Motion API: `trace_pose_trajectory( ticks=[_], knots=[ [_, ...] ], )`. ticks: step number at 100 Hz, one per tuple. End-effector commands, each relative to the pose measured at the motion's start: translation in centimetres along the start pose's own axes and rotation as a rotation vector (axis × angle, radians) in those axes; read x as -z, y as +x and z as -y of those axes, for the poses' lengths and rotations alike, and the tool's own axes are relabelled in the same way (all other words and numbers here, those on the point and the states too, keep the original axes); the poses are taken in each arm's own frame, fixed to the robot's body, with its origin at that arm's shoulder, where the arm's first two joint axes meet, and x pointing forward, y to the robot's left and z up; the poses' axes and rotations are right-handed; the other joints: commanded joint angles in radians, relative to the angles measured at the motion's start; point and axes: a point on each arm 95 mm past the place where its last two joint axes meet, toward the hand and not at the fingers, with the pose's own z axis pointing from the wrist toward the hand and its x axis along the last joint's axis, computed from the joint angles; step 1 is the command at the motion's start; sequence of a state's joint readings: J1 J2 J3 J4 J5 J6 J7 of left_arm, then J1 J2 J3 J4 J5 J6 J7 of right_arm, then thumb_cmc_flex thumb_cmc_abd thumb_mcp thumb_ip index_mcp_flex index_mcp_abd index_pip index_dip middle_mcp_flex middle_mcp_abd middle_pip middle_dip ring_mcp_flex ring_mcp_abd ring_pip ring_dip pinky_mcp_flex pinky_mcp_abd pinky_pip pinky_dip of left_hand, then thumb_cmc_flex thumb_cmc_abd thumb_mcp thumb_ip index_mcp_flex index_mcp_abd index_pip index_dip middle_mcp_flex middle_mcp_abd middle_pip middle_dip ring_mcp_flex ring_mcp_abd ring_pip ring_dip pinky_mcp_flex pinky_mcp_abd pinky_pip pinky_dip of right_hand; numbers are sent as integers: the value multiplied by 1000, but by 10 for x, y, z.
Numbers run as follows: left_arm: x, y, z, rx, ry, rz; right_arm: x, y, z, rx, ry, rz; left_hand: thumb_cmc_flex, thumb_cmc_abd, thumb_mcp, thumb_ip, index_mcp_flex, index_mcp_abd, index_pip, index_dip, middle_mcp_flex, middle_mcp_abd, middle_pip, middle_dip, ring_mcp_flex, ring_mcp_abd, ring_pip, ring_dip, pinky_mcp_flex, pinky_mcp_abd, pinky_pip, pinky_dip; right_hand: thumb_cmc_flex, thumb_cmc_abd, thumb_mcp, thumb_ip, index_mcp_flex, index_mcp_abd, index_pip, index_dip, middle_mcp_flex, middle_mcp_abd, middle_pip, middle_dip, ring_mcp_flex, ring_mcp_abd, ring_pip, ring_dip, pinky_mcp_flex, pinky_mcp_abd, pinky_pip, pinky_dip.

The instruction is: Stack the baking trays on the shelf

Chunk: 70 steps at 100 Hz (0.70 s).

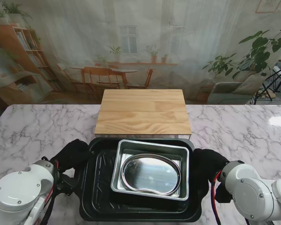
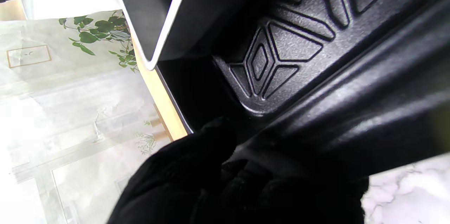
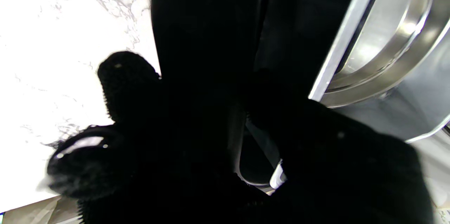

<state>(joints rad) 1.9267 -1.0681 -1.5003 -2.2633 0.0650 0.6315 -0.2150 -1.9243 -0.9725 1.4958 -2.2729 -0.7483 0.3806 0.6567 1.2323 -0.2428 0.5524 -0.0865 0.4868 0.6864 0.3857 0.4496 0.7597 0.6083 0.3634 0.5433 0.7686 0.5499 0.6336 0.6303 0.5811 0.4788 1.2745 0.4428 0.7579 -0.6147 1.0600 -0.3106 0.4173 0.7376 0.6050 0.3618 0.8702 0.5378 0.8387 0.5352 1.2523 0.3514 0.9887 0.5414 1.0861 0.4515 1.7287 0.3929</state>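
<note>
A large black baking tray (image 1: 96, 187) is held up near me above the marble table, holding a silver rectangular tray (image 1: 126, 152) with an oval steel dish (image 1: 151, 174) nested inside it. My left hand (image 1: 72, 154), in a black glove, grips the black tray's left rim (image 2: 351, 122). On the opposite rim, my gloved right hand (image 1: 207, 164) is closed around the edge (image 3: 207, 58). A wooden shelf (image 1: 143, 111) stands just beyond the trays. In the wrist views the gloved fingers (image 2: 197, 160) wrap over the rim, and the silver tray (image 3: 351, 41) shows beside it.
The marble table top (image 1: 33, 129) stretches out on both sides of the trays. A printed backdrop of a room hangs behind the table's far edge.
</note>
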Motion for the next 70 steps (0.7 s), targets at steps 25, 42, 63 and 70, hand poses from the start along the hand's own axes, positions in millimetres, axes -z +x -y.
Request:
trace_pose_trajectory(
  ticks=[25, 42, 63, 70],
  knots=[
    [17, 54, -29, 24, -140, -196, 19, 55, -13, 1, -12, -213, 59, -4, 38, 2, 184, -572, 151, 10, 93, -366, 98, 46, 120, -223, 110, 27, 114, -338, 31, -8, 182, 14, 244, 69, 140, -592, 57, -21, 10, -238, 39, 1, 58, -212, 218, 16, 56, -270, 39, 21],
    [20, 57, -28, 13, -152, -229, 23, 55, -17, 13, -34, -250, 59, -5, 36, 3, 185, -572, 147, 8, 95, -369, 94, 47, 125, -228, 109, 26, 123, -344, 29, -16, 182, 11, 249, 67, 144, -593, 58, -21, 14, -237, 38, 2, 58, -216, 222, 18, 57, -276, 42, 23],
    [18, 59, -34, 22, -173, -223, 24, 56, -17, -5, -32, -263, 56, -11, 36, 5, 194, -575, 147, 7, 106, -371, 93, 48, 137, -230, 109, 25, 139, -345, 30, -23, 185, -1, 261, 64, 150, -598, 58, -22, 23, -241, 40, 4, 59, -224, 234, 24, 59, -289, 51, 31],
    [18, 61, -36, 23, -179, -226, 23, 57, -18, -19, -29, -260, 55, -12, 37, 6, 195, -575, 147, 7, 106, -370, 91, 47, 139, -231, 108, 25, 140, -346, 31, -25, 185, -4, 263, 63, 150, -599, 58, -23, 26, -241, 40, 5, 59, -224, 236, 25, 60, -291, 52, 32]
  ],
)
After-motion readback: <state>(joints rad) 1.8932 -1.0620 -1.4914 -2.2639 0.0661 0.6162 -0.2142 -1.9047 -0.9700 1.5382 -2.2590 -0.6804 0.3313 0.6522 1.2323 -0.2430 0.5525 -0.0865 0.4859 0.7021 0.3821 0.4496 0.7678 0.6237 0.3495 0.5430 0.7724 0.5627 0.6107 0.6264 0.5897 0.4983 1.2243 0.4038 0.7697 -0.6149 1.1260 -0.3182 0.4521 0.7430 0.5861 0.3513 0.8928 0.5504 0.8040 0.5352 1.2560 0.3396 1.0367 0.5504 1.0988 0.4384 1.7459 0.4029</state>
